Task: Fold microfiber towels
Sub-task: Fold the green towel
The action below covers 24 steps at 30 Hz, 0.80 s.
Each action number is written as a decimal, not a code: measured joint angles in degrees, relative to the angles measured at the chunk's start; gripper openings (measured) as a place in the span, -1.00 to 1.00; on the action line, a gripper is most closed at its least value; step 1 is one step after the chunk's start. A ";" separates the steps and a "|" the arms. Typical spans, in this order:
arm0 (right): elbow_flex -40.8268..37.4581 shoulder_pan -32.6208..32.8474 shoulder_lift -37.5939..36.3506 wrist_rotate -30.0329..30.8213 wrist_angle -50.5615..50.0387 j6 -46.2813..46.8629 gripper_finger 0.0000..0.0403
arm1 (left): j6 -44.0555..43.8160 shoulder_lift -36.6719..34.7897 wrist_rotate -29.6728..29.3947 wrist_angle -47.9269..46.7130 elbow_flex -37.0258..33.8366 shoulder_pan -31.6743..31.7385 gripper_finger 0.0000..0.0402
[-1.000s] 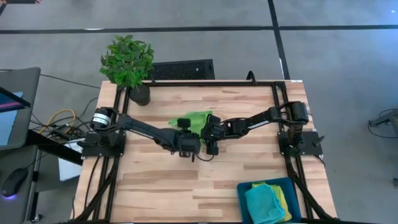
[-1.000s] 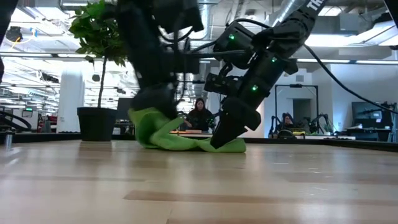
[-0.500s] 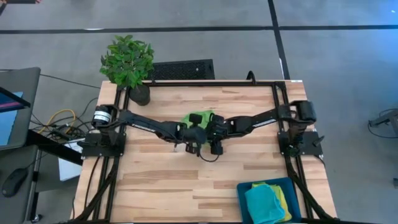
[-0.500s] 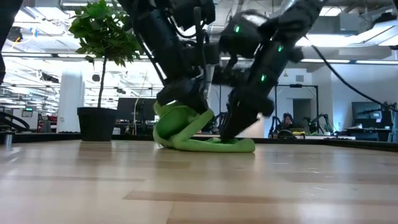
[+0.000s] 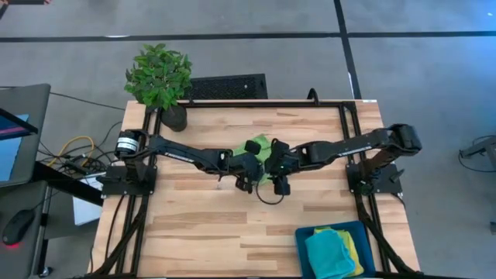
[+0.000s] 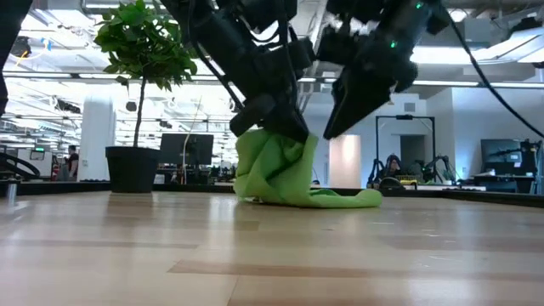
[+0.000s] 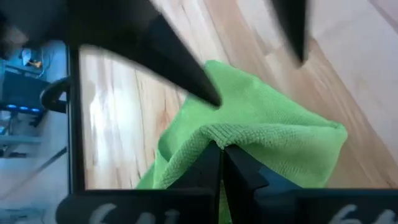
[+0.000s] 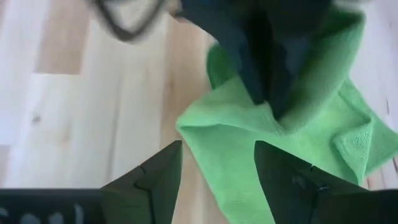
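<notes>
A lime green microfiber towel [image 6: 272,174] sits bunched at the middle of the table [image 5: 194,217]. Its top is lifted into a peak, and its lower folds and a flat tail [image 6: 357,200] rest on the wood. My left gripper [image 6: 293,134] reaches in from the left and is shut on that peak. My right gripper [image 6: 331,132] hangs open just right of the peak, above the towel's tail, with nothing between its fingers [image 8: 152,180]. A turquoise towel [image 5: 329,252] and a yellow one [image 5: 354,244] lie in a blue bin. My left gripper pinches a hemmed edge [image 7: 214,134] of the green towel between its two shut fingers, at the top of the bunch. The fingers slant down from the table's left. The cloth hangs slack below them, its lower part on the table; one layer or several, I cannot tell.
A potted plant [image 5: 172,116] stands at the table's far left corner. The blue bin [image 5: 304,236] sits at the near right edge. Bare wood lies on the near side of the towel. People sit in the room beyond the far edge [image 6: 274,157].
My left gripper has gone toward the table's right and a little up, rolling its wrist. It has drawn the held part of the green towel over and up into a tall bunch. My right gripper has risen off the towel and drawn back toward the right.
</notes>
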 joint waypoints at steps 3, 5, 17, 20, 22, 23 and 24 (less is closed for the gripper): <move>0.00 1.36 -2.18 0.01 -0.55 0.01 0.12 | 0.11 0.58 1.49 0.06 -0.13 0.93 -1.00; 0.00 2.14 -3.25 0.02 -1.21 0.04 0.12 | 0.73 0.55 3.03 0.95 -0.13 1.63 -1.00; 0.00 4.28 -4.44 0.37 -2.33 2.15 0.12 | 3.97 2.23 11.53 10.59 0.04 6.36 -1.00; 0.00 4.41 -4.44 0.42 -3.04 2.62 0.12 | 3.76 3.41 11.69 10.47 0.46 6.90 -1.00; 0.00 4.43 -4.44 0.42 -3.37 2.98 0.12 | 3.49 4.62 11.69 13.46 0.61 7.02 -1.00; 0.00 4.43 -4.44 0.43 -3.64 3.05 0.12 | 3.36 4.82 11.68 13.72 0.61 7.13 -1.00; 0.00 4.39 -4.44 0.45 -3.66 3.06 0.12 | 3.18 4.94 11.67 13.92 0.62 7.15 -1.00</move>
